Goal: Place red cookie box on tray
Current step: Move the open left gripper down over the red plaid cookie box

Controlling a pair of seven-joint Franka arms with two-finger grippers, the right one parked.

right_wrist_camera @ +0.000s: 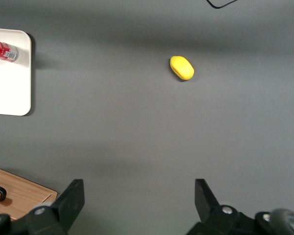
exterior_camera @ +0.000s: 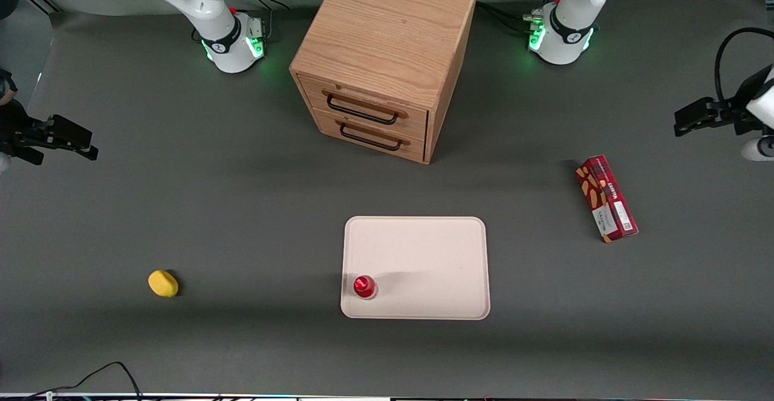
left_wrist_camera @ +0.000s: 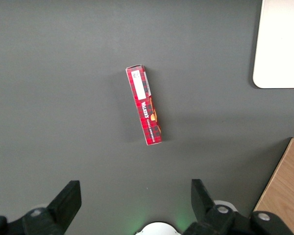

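- Gripper [left_wrist_camera: 133, 205] of the left arm hangs in the air above the dark grey tabletop [exterior_camera: 242, 207] at the working arm's end; its fingers [left_wrist_camera: 68, 198] are spread wide apart and hold nothing; the front view shows it [exterior_camera: 686, 121] at the edge of the scene, farther from the front camera than the red cookie box [exterior_camera: 606, 198].
- Red cookie box lies flat on the tabletop, apart from the gripper; in the left wrist view it [left_wrist_camera: 144, 105] rests between the lines of the two fingers, its white label panel at the end farthest from them.
- Tray [exterior_camera: 423, 250] sits near the middle of the tabletop, well apart from the box; a small red-capped object [exterior_camera: 364, 286] stands on it in a corner nearest the front camera.
- Wooden two-drawer cabinet [exterior_camera: 387, 44] stands farther from the front camera than the tray, both drawers closed.
- Yellow rounded object [exterior_camera: 162, 283] lies toward the parked arm's end.
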